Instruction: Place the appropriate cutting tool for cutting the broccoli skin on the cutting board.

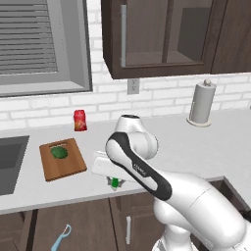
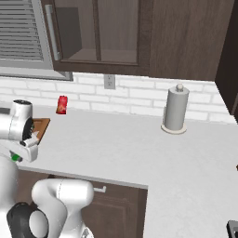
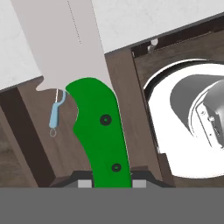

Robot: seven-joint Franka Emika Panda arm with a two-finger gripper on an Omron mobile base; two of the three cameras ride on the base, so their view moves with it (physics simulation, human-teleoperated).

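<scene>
Arm link (image 1: 139,169) lettering — small, blurred, unreadable

Left base view: sits behind the arm on its left, looks forward and down across the counter (image 1: 196,147) to the brick wall, taking in the sink (image 1: 10,162), the cutting board (image 1: 62,159) and the paper towel holder (image 1: 202,104). Medium range.

Right base view: sits behind the arm on its right, same heading. Holder (image 2: 176,109) lies right of centre, a corner of the board (image 2: 42,125) at far left.

Shared between the two: counter, wall outlet (image 1: 133,86), red packet (image 1: 80,120), upper cabinet (image 1: 162,34).

Hand view: very close, looks along the knife (image 3: 98,127) past the counter edge to the cabinet fronts and the open drawer below, where the peeler (image 3: 56,114) lies.
</scene>
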